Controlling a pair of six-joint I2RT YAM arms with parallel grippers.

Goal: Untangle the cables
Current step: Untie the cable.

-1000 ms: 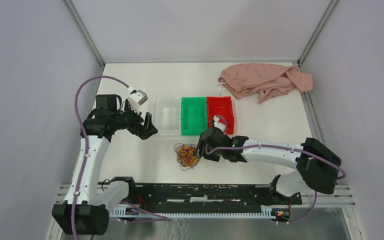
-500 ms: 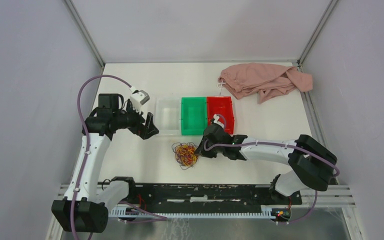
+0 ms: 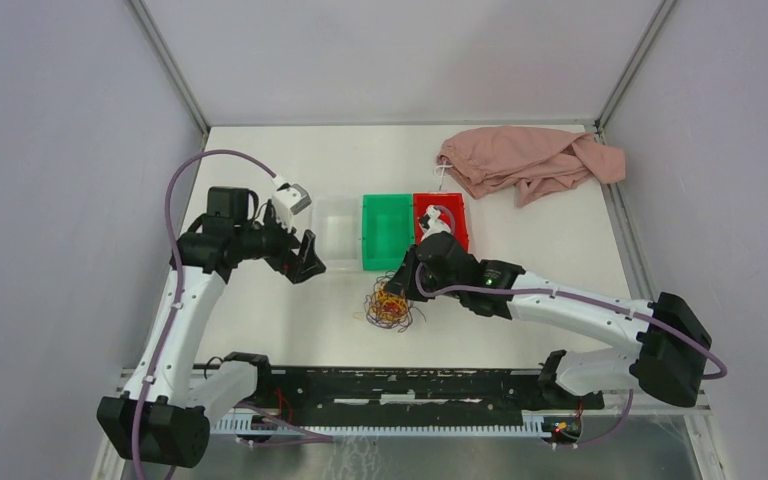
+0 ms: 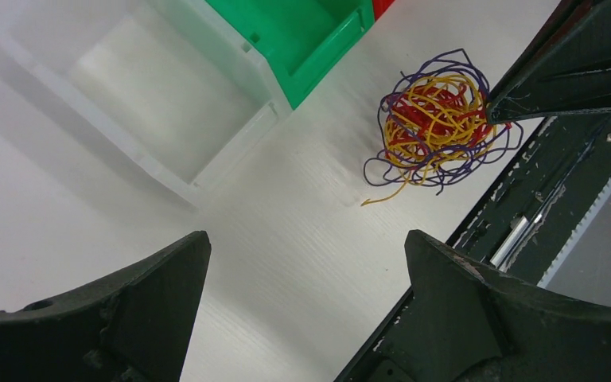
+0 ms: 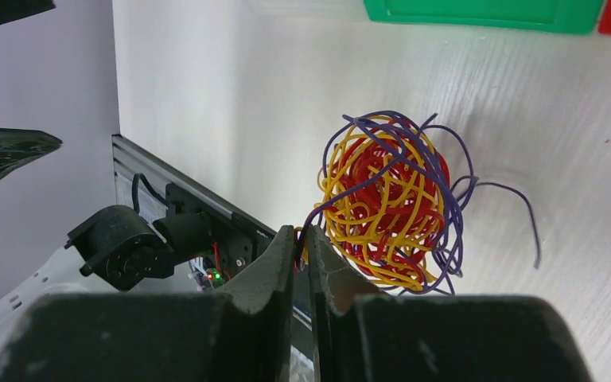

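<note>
The cables [image 3: 390,306] are a fist-sized tangle of red, yellow-orange and purple strands, hanging a little above the white table in front of the bins. They also show in the left wrist view [image 4: 437,123] and the right wrist view [image 5: 390,203]. My right gripper [image 3: 397,290] is shut on strands at the tangle's edge; its tips [image 5: 302,235] pinch purple and yellow wire. My left gripper [image 3: 303,258] is open and empty, hovering left of the tangle, its fingers [image 4: 159,278] wide apart over bare table.
A clear bin [image 3: 337,232], a green bin [image 3: 387,232] and a red bin [image 3: 443,216] stand in a row behind the tangle. A pink cloth [image 3: 525,160] lies at the back right. A black rail [image 3: 400,390] runs along the near edge.
My right gripper has risen and moved back toward the bins, lifting the tangle off the table and a little to the right. My left gripper has shifted slightly right.
</note>
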